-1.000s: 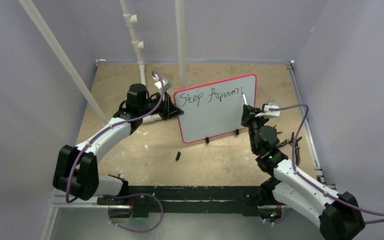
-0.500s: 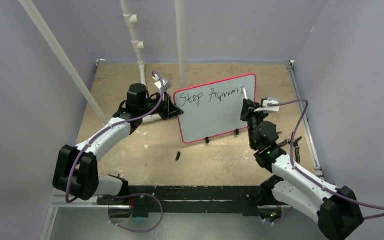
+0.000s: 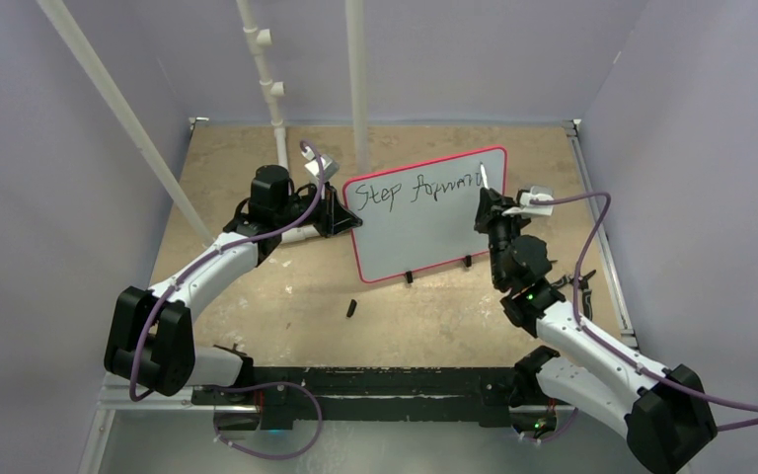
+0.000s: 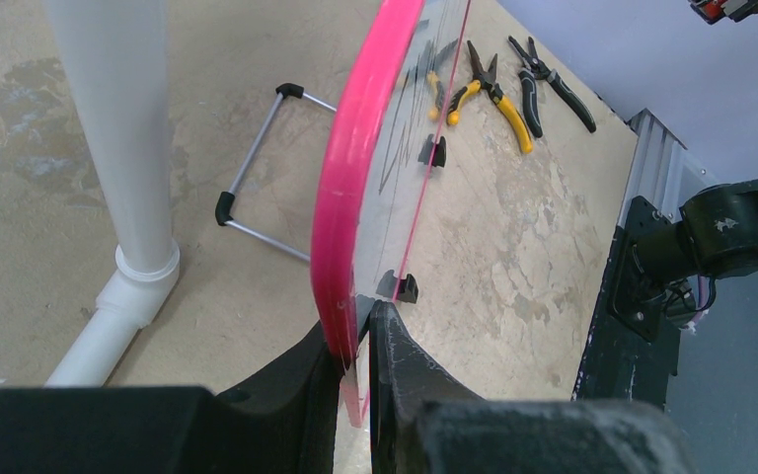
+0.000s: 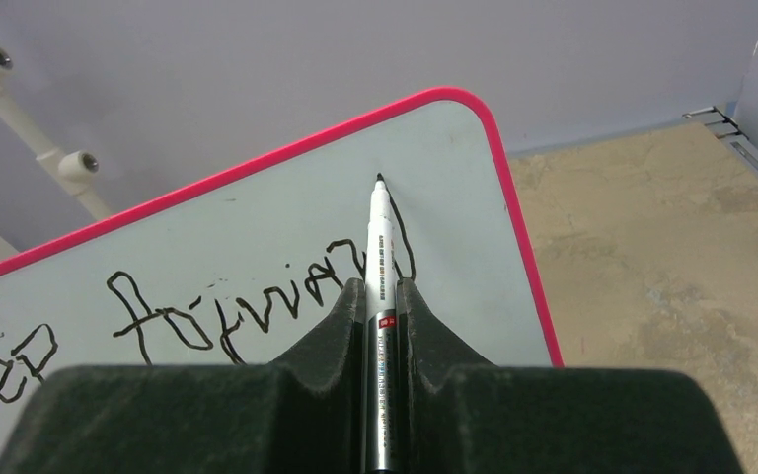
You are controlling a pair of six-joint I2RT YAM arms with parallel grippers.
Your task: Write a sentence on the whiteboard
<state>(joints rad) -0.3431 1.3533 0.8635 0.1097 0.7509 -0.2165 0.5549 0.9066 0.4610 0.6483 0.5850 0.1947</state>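
Room: an enclosure with plain lavender walls on three sides. White pipes rise from the far part of the counter.

Surface: the counter is a tan, blotchy and worn board. A metal rail runs along its right edge.

The whiteboard stands on small black feet in the middle of the counter, a little right of centre. It leans back, face toward the arms.

The sentence is so far one line of black handwriting along the top of the board. It reads about "Step forwar", with one more tall stroke at the end.

Left arm: the left jaws are closed on the board's left edge, with the pink frame pinched between them.

Right arm: the right jaws are clamped on a marker. It points up the board, with its tip on the surface at the top of the last stroke, near the upper right corner.

Loose items:
- A small black object lies on the counter in front of the board, apart from it.
- A bent wire frame lies behind the board, near a pipe.
- Two pairs of pliers, one with yellow handles and one with black, lie near the right rail.
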